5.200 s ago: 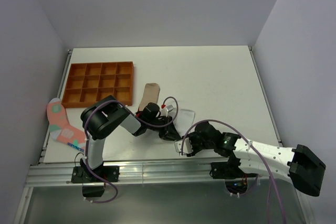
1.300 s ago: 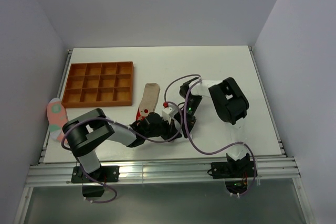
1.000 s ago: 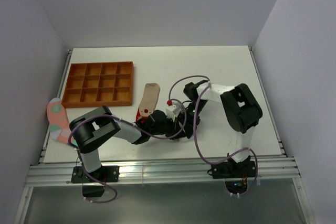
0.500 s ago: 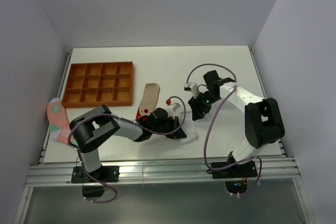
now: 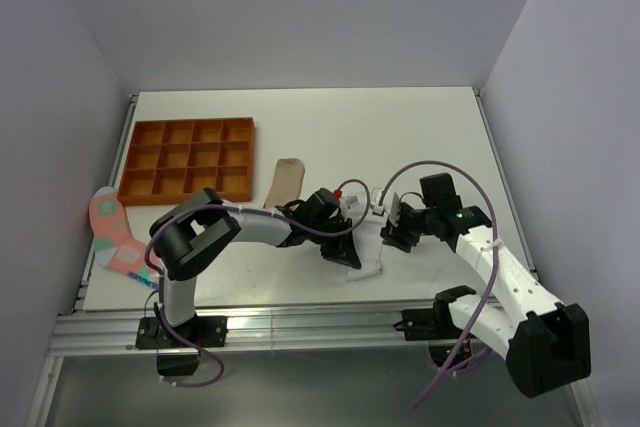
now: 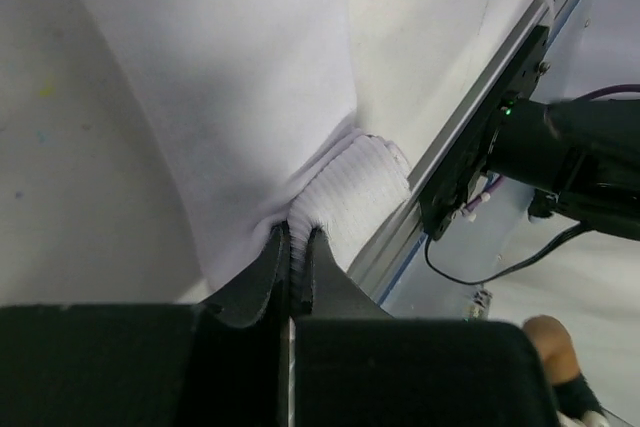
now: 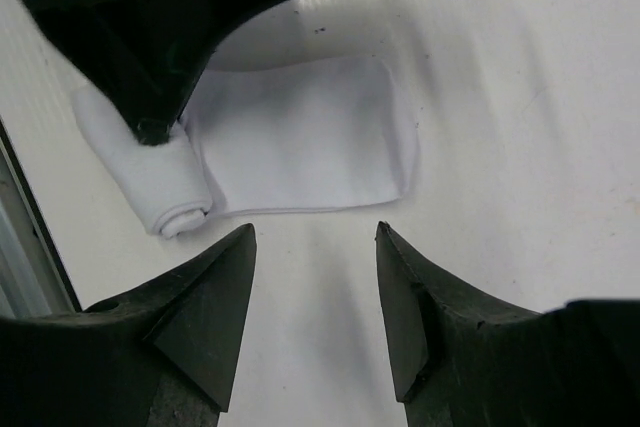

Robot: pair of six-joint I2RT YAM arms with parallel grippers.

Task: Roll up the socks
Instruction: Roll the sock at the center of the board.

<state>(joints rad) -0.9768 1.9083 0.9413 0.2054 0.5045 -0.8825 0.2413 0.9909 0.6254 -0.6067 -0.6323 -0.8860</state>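
At the tabletop's [image 5: 400, 137] front edge lies the white sock [image 5: 362, 265], partly rolled. The left gripper [image 6: 297, 237] pinches the roll, probably so it won't unwind; only the wrist views show that grip. Beside the sock, the right gripper [image 7: 315, 232] hovers wide apart. Beyond waits the beige sock [image 5: 287, 179].

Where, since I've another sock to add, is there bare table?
Bare: the far half of the table, from the orange tray across to the right edge. Crowded: near centre, where the left gripper pinches the white sock, the right gripper open beside it.
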